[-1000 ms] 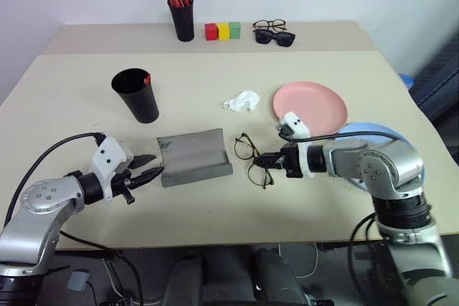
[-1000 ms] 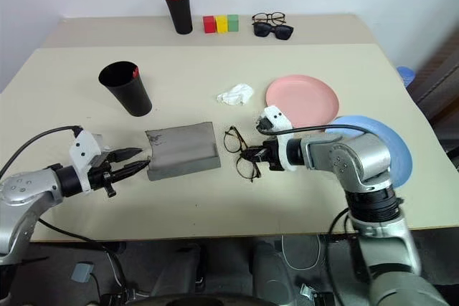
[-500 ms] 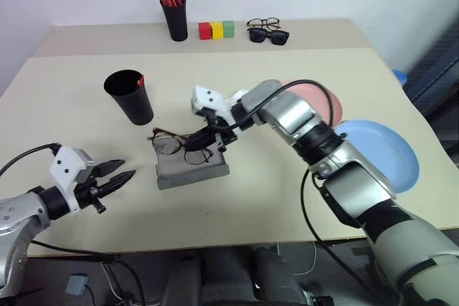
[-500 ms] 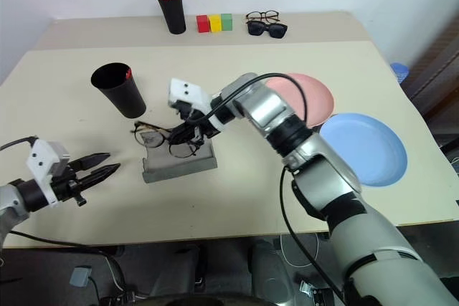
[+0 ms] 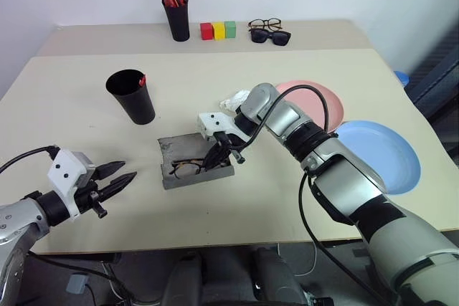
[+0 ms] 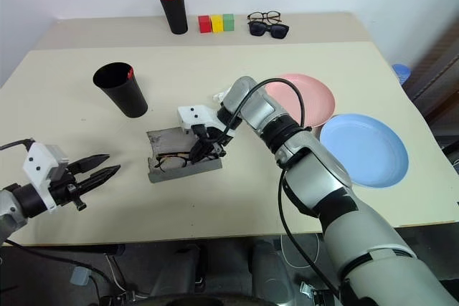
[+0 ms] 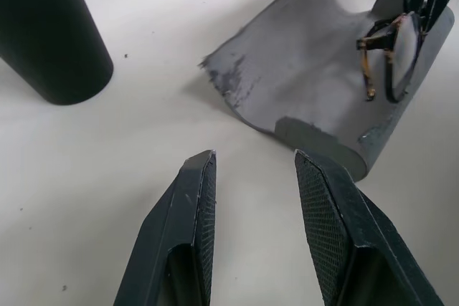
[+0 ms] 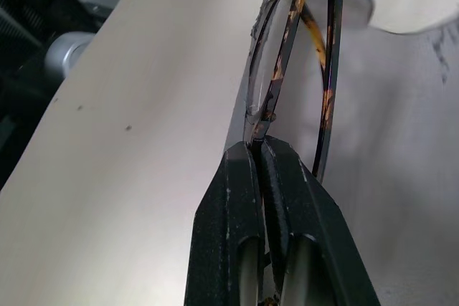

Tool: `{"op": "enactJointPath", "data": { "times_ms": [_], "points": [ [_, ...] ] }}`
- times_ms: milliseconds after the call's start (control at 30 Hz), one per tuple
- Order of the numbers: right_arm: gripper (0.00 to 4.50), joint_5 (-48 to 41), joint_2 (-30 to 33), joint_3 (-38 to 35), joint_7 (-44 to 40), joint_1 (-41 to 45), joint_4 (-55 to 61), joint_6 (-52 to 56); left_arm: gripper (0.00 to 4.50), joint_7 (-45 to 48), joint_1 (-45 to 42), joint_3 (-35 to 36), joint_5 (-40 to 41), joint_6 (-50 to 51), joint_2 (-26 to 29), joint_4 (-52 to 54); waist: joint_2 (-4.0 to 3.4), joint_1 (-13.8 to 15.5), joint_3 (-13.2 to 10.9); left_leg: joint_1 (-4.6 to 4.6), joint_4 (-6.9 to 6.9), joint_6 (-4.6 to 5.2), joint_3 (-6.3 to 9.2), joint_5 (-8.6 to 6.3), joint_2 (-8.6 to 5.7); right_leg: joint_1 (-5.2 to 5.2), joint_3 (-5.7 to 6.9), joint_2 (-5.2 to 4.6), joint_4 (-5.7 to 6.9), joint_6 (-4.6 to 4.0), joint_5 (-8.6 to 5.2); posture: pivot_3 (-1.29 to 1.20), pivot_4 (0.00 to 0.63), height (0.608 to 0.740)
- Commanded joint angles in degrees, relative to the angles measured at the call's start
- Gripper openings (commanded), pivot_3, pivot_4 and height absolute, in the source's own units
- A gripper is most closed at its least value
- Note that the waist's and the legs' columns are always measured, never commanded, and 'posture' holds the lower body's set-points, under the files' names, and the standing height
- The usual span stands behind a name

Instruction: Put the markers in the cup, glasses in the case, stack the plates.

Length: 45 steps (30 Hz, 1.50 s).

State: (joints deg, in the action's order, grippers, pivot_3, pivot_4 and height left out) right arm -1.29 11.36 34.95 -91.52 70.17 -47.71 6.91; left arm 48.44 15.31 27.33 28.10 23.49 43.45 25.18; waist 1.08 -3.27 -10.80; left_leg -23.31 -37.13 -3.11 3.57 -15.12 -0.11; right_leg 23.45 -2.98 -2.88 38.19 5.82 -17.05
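Glasses (image 5: 188,168) are now sitting in the open case (image 5: 179,150) instead of on the table, your right hand (image 5: 215,157) still pinching them, left hand (image 5: 122,175) spread.

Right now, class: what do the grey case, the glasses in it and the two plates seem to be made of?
Case: probably a stiff, matte grey shell with a scuffed patch; the exact material is unclear.
Glasses: thin frame, mottled brown-black like tortoiseshell plastic or coated metal, with clear lenses.
Pink plate and blue plate: likely plastic, evenly coloured and smooth with a dull sheen.
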Motion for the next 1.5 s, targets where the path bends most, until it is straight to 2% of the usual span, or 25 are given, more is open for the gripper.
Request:
{"op": "enactJointPath", "data": {
  "times_ms": [33,100,133,200,333,467,567,633,767,833,900,1033,1100,1300,1500],
  "points": [
    [0.03,2.8,-1.11,-1.1,1.37,0.4,-3.06,-1.03,1.75,0.04,-1.83,-1.11,-0.06,-0.91,0.17,-0.46,0.0,0.06,0.01,0.0,0.0,0.0,0.0,0.0,0.0,0.0,0.0,0.0,0.0,0.0,0.0,0.0,0.15,0.74],
    [0.03,3.39,-2.01,-2.09,2.45,0.8,-4.42,-1.38,1.75,0.04,-2.88,-2.07,-0.23,-0.98,0.24,-0.81,0.0,0.11,0.02,0.02,0.0,-0.01,0.0,0.0,-0.02,-0.03,0.0,0.0,0.0,0.0,0.0,0.0,0.15,0.74],
    [0.31,3.58,-2.4,-2.64,2.98,1.07,-5.01,-1.47,1.75,-0.05,-3.33,-2.47,-0.24,-0.87,0.27,-0.79,0.0,0.1,0.02,0.02,0.0,-0.01,0.0,0.0,-0.02,-0.02,0.0,0.0,0.0,0.0,0.0,0.0,0.15,0.74],
    [1.0,3.77,-3.09,-4.08,4.2,1.83,-6.1,-1.4,1.75,-0.42,-4.23,-3.09,-0.07,-0.3,0.39,-0.39,-0.01,0.09,0.01,0.02,0.0,-0.01,0.0,0.01,-0.02,-0.01,0.0,0.01,0.0,0.0,0.0,0.0,0.15,0.74],
    [2.83,3.27,-3.33,-7.3,5.95,3.39,-7.07,-1.15,1.75,-1.54,-6.21,-3.83,0.75,1.51,0.65,0.79,-0.02,0.01,0.0,0.0,0.01,-0.02,0.0,0.01,-0.01,0.02,0.0,0.0,0.01,0.0,0.0,0.0,0.15,0.74],
    [2.83,1.42,-2.42,-12.35,8.34,4.16,-4.79,-0.13,1.75,-3.27,-10.24,-4.45,2.44,4.62,0.31,0.73,-0.03,-0.12,-0.01,0.0,0.02,-0.02,0.0,0.01,0.0,0.03,0.0,0.03,0.02,0.0,0.0,0.0,0.15,0.74],
    [2.89,-1.57,-0.58,-17.24,10.24,2.89,2.64,2.6,0.86,-7.72,-17.44,-5.34,8.15,14.58,-0.58,-0.48,-0.04,0.35,-0.02,-0.01,0.0,-0.03,0.03,0.02,-0.01,0.03,0.0,0.03,0.05,0.0,0.0,0.0,0.15,0.74],
    [2.89,-3.23,1.55,-19.43,11.41,-0.47,11.72,5.2,0.06,-11.56,-22.93,-7.73,9.16,20.2,-1.37,-1.05,-0.01,0.79,0.0,-0.05,-0.05,-0.02,0.06,0.02,-0.03,0.04,0.02,0.03,0.07,0.01,0.0,0.0,0.15,0.74],
    [2.89,-4.88,7.65,-21.89,15.28,-13.86,36.44,8.16,0.06,-19.62,-35.18,-15.07,5.65,28.39,-3.81,-4.97,0.1,1.69,0.07,-0.07,-0.1,-0.02,0.19,0.01,-0.11,-0.08,0.15,-0.03,0.05,0.02,0.01,0.0,0.15,0.74],
    [2.89,-6.53,11.13,-23.26,17.01,-21.82,48.25,11.33,0.06,-21.09,-40.36,-17.87,4.64,29.28,-6.19,-8.76,0.09,2.43,0.07,-0.07,-0.12,-0.01,0.16,0.01,-0.12,-0.09,0.18,-0.04,0.03,0.03,0.01,0.0,0.15,0.74],
    [2.89,-8.08,14.23,-24.85,19.55,-29.4,58.91,15.94,0.06,-20.38,-44.8,-20.22,5.31,32.21,-7.68,-12.59,0.06,2.43,0.04,-0.09,-0.15,-0.01,0.12,0.01,-0.15,-0.06,0.16,0.0,0.03,0.03,0.01,0.0,0.15,0.74],
    [2.89,-9.46,18.05,-27.0,26.6,-40.12,73.17,25.13,0.06,-19.49,-53.6,-23.81,5.37,41.23,-8.85,-22.69,0.06,1.92,0.04,-0.05,-0.17,-0.02,0.01,0.02,-0.16,0.02,0.07,0.14,0.15,0.02,0.01,0.0,0.15,0.74],
    [2.89,-10.05,18.9,-28.83,31.1,-46.34,79.52,29.53,0.06,-16.3,-58.89,-28.68,4.34,45.71,-8.56,-29.93,0.06,2.01,0.05,-0.01,-0.18,-0.03,0.07,0.04,-0.1,-0.01,0.1,0.28,0.18,0.01,0.01,0.0,0.15,0.74],
    [2.89,-10.46,21.17,-32.52,39.03,-52.56,84.35,34.66,0.06,-9.19,-64.06,-35.78,1.8,46.42,-7.93,-38.79,0.06,1.83,0.05,-0.02,-0.23,-0.05,-0.01,0.05,-0.15,-0.02,0.04,0.24,0.19,0.0,0.0,0.0,0.15,0.74],
    [2.89,-11.2,23.85,-34.27,41.77,-52.89,81.1,33.59,0.06,-2.7,-60.08,-37.26,2.23,42.64,-4.81,-29.18,0.06,2.09,0.05,-0.03,-0.2,-0.05,0.0,0.05,-0.12,-0.04,0.04,0.24,0.13,0.0,0.0,0.0,0.15,0.74]
  ]
}}
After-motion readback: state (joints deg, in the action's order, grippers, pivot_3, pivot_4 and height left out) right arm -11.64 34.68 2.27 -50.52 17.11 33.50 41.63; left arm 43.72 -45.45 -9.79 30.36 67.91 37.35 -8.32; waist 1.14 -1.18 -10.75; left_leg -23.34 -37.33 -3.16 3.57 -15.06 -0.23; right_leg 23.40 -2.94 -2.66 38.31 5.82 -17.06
